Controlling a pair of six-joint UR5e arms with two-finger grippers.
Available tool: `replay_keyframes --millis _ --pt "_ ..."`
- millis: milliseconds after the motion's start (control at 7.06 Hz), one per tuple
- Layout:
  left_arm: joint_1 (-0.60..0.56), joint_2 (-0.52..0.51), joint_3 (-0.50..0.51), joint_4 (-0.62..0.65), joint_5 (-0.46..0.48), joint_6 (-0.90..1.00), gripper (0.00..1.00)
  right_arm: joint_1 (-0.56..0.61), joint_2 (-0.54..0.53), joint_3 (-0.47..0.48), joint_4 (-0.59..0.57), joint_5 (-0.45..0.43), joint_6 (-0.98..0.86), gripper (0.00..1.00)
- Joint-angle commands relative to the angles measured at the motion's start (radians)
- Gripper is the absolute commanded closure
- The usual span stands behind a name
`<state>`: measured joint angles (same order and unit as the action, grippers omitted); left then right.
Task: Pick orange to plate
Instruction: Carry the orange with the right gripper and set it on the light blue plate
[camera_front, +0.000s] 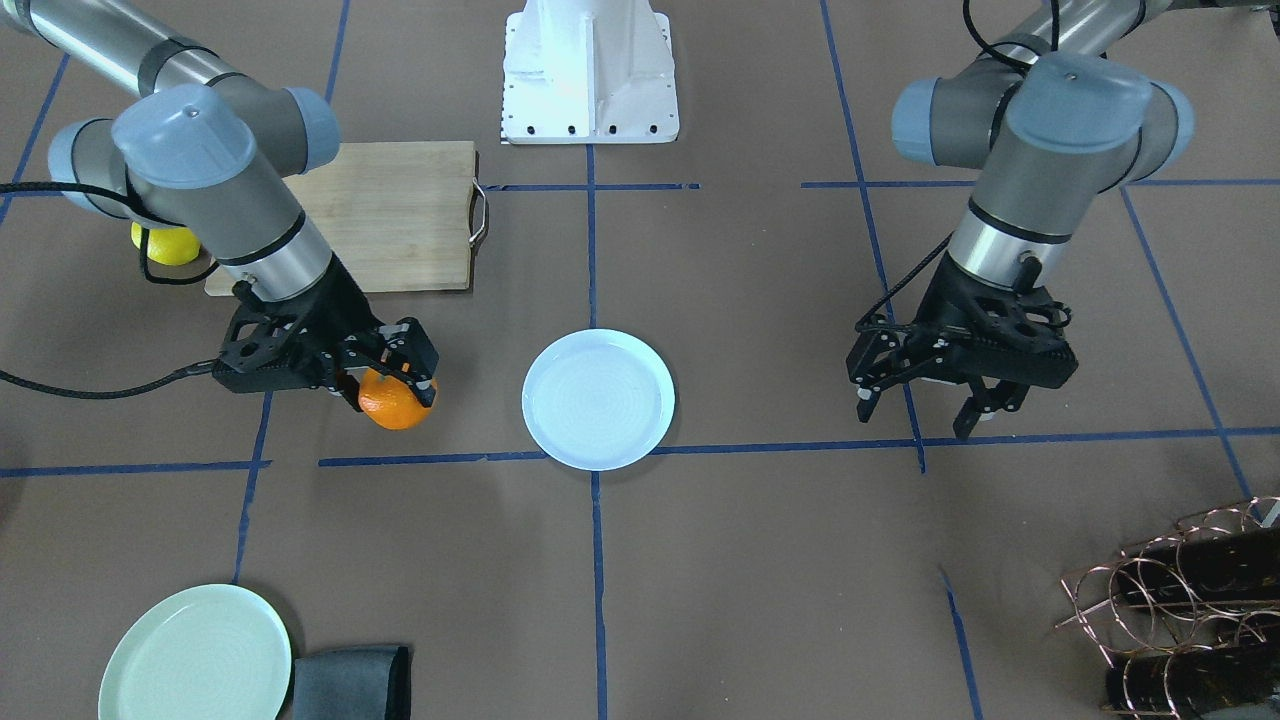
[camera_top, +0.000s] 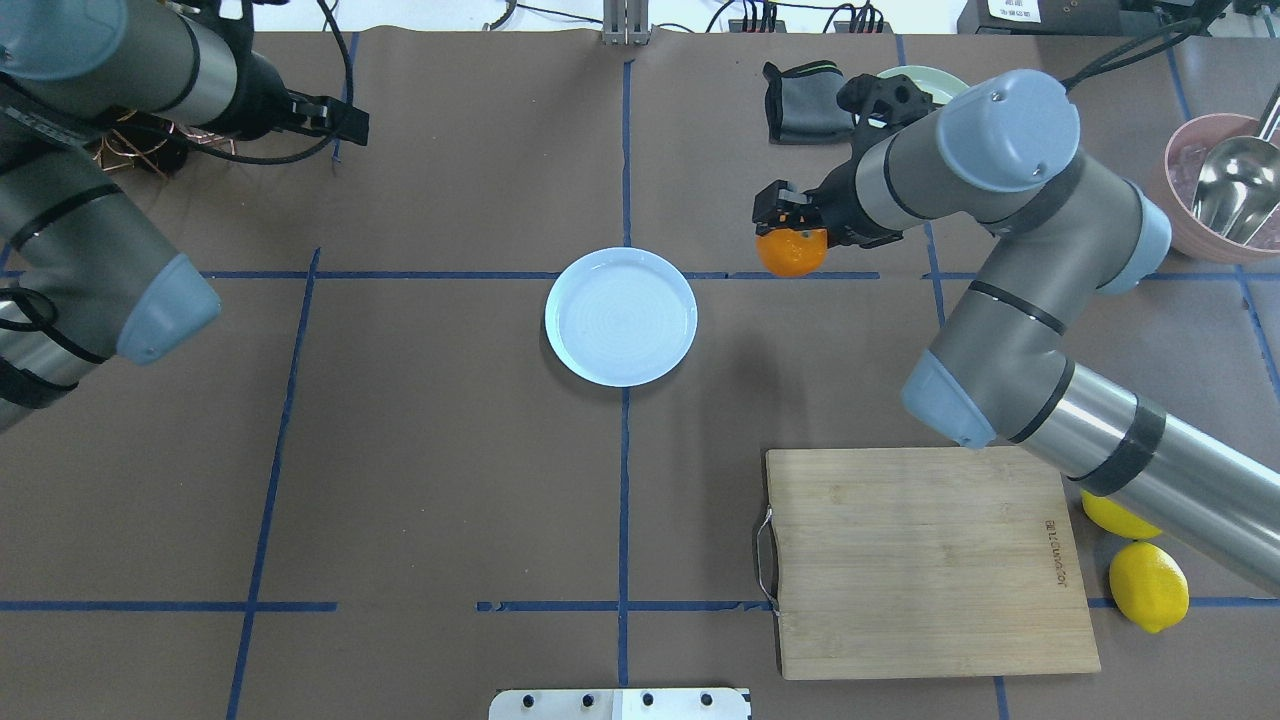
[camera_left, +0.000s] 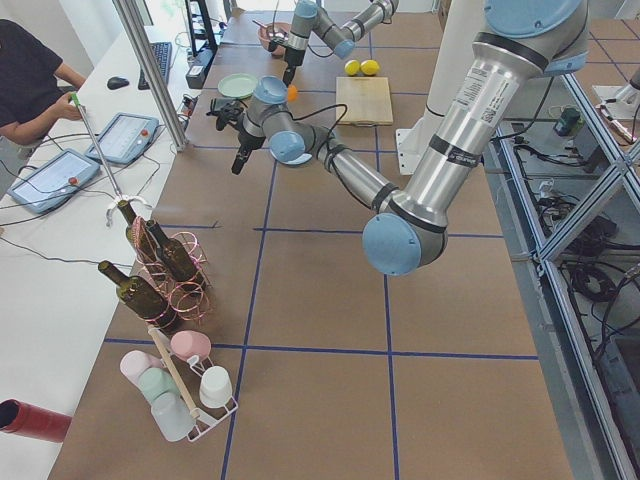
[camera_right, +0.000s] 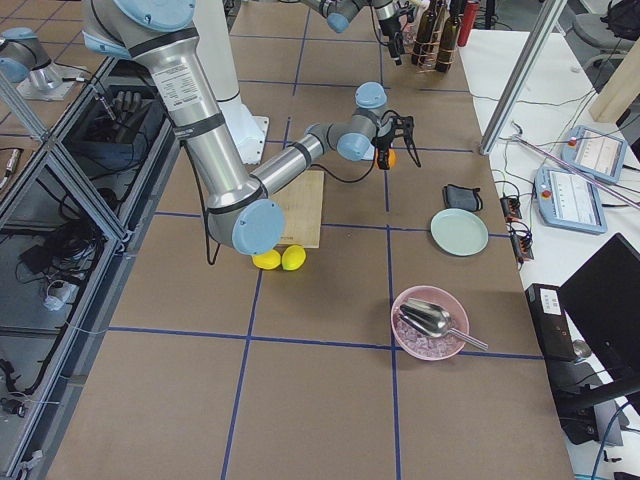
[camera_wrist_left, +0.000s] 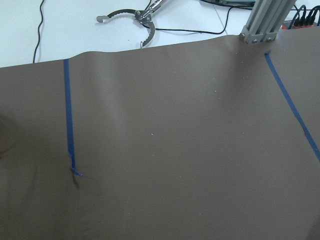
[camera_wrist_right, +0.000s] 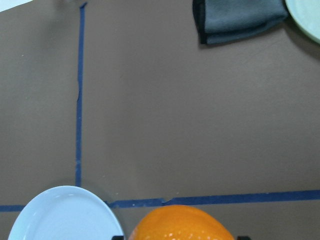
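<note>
My right gripper (camera_front: 400, 375) is shut on the orange (camera_front: 397, 400), a small bright-orange fruit that hangs below its fingers. In the overhead view the orange (camera_top: 791, 250) is to the right of the pale bluish-white plate (camera_top: 621, 316), less than half a plate's width from its rim. The right wrist view shows the orange (camera_wrist_right: 181, 224) at the bottom edge and the plate (camera_wrist_right: 65, 215) at the lower left. The plate (camera_front: 598, 398) has nothing on it. My left gripper (camera_front: 915, 415) hangs open and holds nothing, on the other side of the plate.
A wooden cutting board (camera_top: 925, 560) lies near the robot's right side with two lemons (camera_top: 1148, 585) beside it. A mint-green plate (camera_front: 195, 655) and a grey cloth (camera_front: 350, 682) sit at the far edge. A pink bowl with a scoop (camera_top: 1220, 185) and a bottle rack (camera_front: 1180, 600) stand at the corners.
</note>
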<state>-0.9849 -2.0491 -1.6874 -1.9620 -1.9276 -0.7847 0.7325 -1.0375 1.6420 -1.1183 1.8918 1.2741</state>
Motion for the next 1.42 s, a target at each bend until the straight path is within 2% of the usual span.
replay_keyframes --millis 0,142,283,425,709,850,992,1276 --pt "-0.063 0.007 -0.005 -0.040 -0.019 0.018 0.00 -0.112 0.164 -0.134 0.003 -0.170 0.013 1.00" --pt "-0.061 0.033 -0.008 -0.107 -0.011 0.030 0.00 -0.137 0.244 -0.216 0.000 -0.184 0.055 1.00" --pt "-0.061 0.043 -0.008 -0.116 -0.010 0.032 0.00 -0.166 0.273 -0.256 0.000 -0.200 0.056 1.00" --pt "-0.063 0.044 -0.005 -0.121 -0.013 0.032 0.00 -0.201 0.280 -0.281 0.002 -0.256 0.056 1.00" --pt "-0.069 0.069 0.008 -0.126 -0.019 0.054 0.00 -0.206 0.293 -0.294 0.003 -0.260 0.056 1.00" --pt "-0.070 0.069 0.012 -0.109 -0.024 0.071 0.00 -0.206 0.294 -0.304 0.005 -0.261 0.054 0.29" --pt "-0.070 0.069 0.026 -0.104 -0.025 0.071 0.00 -0.202 0.295 -0.309 0.006 -0.269 0.063 0.00" --pt "-0.081 0.081 0.041 -0.086 -0.120 0.076 0.00 -0.139 0.307 -0.295 -0.045 -0.214 0.059 0.00"
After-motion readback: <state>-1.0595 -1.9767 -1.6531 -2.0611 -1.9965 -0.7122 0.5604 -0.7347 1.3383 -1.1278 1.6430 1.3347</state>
